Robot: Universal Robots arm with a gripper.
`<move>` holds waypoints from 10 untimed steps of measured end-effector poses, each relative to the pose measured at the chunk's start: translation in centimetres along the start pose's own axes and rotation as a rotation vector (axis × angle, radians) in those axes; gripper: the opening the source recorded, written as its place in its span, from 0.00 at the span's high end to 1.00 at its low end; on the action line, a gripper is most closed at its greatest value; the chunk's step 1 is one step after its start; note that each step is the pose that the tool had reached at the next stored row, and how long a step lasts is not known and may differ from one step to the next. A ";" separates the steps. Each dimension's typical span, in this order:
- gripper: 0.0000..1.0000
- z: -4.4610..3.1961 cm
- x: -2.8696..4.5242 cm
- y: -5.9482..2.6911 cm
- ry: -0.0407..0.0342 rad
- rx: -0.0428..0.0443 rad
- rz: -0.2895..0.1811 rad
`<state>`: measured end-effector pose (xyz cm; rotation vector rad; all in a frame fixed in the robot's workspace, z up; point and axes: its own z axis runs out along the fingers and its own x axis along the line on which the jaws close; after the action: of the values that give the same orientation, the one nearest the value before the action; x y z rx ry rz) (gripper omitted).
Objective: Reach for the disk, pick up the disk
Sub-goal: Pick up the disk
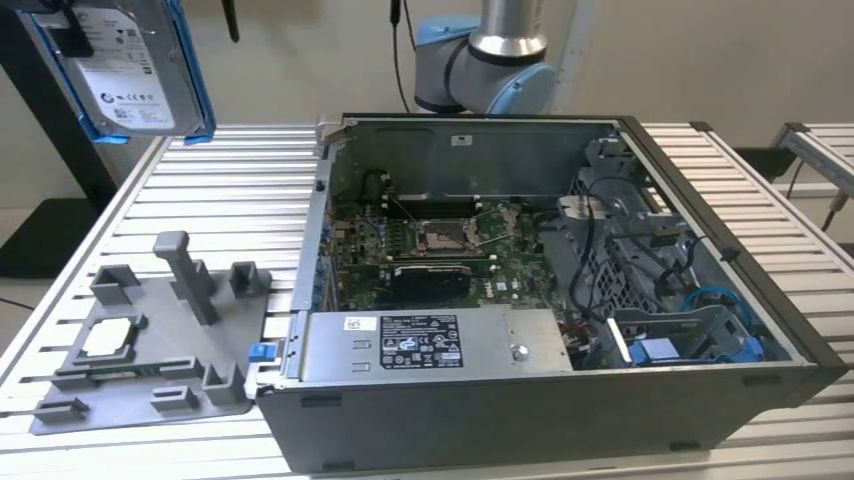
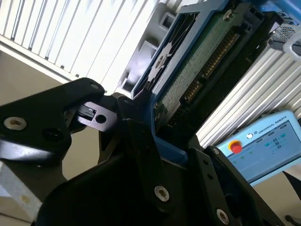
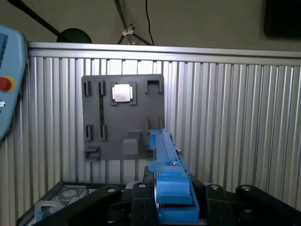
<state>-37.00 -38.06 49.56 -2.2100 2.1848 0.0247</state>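
The disk (image 1: 134, 75), a silver hard drive with a white label in a blue bracket, hangs in the air at the exterior view's upper left, high above the slatted table. In the second wrist view my gripper (image 2: 155, 136) is shut on the disk (image 2: 197, 70), whose green circuit-board side and connector face the camera. Black fingers (image 2: 136, 141) press against the blue frame. The first wrist view looks along the disk (image 3: 167, 160) edge-on, with my gripper (image 3: 171, 200) clamped around its blue bracket above the grey fixture plate.
An open computer case (image 1: 694, 200) takes up the middle and the exterior view's right of the slatted table (image 1: 227, 190). A grey fixture plate (image 1: 147, 340) with upright posts holds a small silver chip (image 3: 121, 93). A teach pendant (image 2: 263, 146) lies beside the table. The arm's base (image 1: 487, 70) stands behind the case.
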 end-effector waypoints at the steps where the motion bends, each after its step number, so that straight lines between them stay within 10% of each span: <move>1: 1.00 0.01 0.00 -0.33 0.0000 0.0000 0.000; 10: 1.00 0.04 0.03 -2.67 0.0000 0.0001 0.000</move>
<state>-34.32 -38.06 49.56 -2.2100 2.1847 0.0247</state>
